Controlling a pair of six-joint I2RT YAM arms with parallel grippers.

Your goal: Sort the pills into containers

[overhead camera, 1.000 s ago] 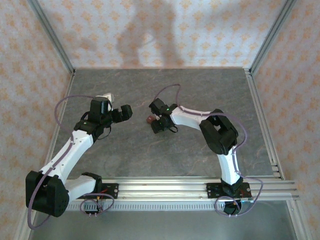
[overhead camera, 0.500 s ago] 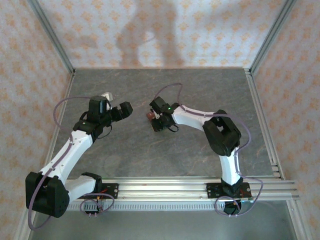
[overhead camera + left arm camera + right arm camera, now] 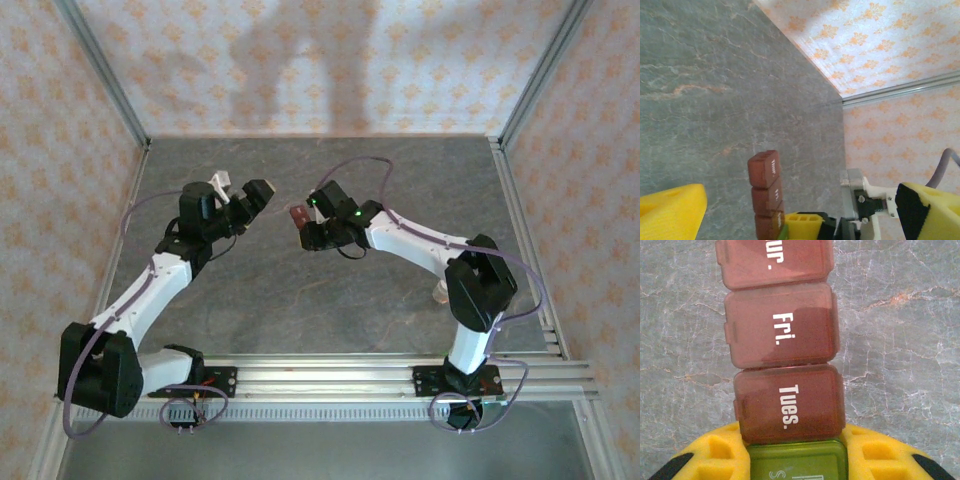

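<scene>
1. My right gripper [image 3: 309,229] is clamped on the strip [image 3: 782,340]. Its yellow pads [image 3: 710,456] press the green end box [image 3: 799,462] from both sides.
2. The reddish-brown boxes stick out past my right fingertips, lids up, reading "Tues.", "Fri." and a cut-off "ur.".
3. From above, the strip is over the middle of the table [image 3: 400,170], at the left tip of my right gripper and between my two grippers.
4. I cannot tell whether the strip touches the table or hangs above it.
5. My left gripper [image 3: 250,197] is spread wide and holds nothing. It is just left of the strip.
6. In my left wrist view, the strip stands in the gap between my left fingers [image 3: 670,212], touching neither.
</scene>
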